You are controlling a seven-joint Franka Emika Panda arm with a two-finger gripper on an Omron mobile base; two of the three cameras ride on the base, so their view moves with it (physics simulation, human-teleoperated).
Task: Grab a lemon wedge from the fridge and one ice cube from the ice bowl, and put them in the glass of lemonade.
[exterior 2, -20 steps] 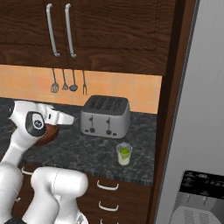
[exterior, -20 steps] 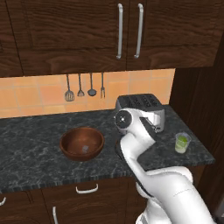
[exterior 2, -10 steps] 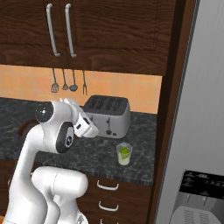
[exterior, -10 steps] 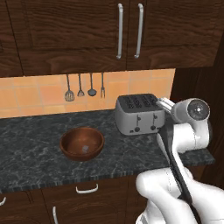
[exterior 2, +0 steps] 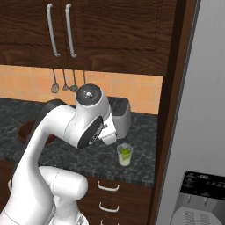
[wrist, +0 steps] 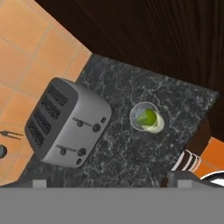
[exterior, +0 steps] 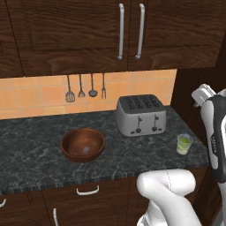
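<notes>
glass of lemonade [wrist: 147, 117] on dark counter [wrist: 131, 153] | beside grey toaster [wrist: 65, 123] | apart, upright

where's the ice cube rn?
The ice cube lies inside the ice bowl on the counter, left of the toaster in the left base view.

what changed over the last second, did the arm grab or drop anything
The arm swung from the middle of the counter, in front of the toaster, over to the right end above the glass of lemonade. The gripper stayed open and empty; nothing was grabbed or dropped. The ice bowl with its ice cube, the toaster and the glass kept their places, and the lemon wedge remained inside the glass.
</notes>
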